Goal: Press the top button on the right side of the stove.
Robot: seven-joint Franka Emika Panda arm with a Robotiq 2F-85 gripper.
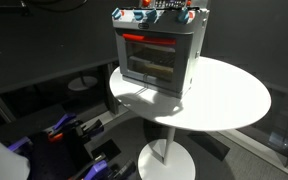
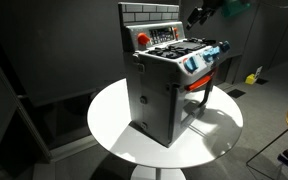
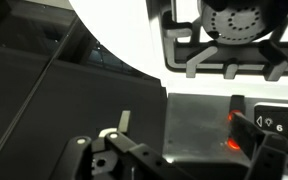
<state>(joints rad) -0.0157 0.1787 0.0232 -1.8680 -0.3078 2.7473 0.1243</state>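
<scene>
The stove (image 2: 169,85) stands upright on the round white desk (image 2: 109,125), its back near the rim in an exterior view (image 1: 156,50), with bare desk spreading wide before its glass door and to one side, and open air above its top. Nothing else is on the desk; a small yellow thing (image 2: 254,77) lies on the floor well apart, and nothing stands between the hand and the stove. The hand (image 2: 197,14) hangs by the red-button end of the stove's back control panel, and in the wrist view its fingers (image 3: 114,150) are spread open and empty, one by the red buttons and the other out past the stove's side.
</scene>
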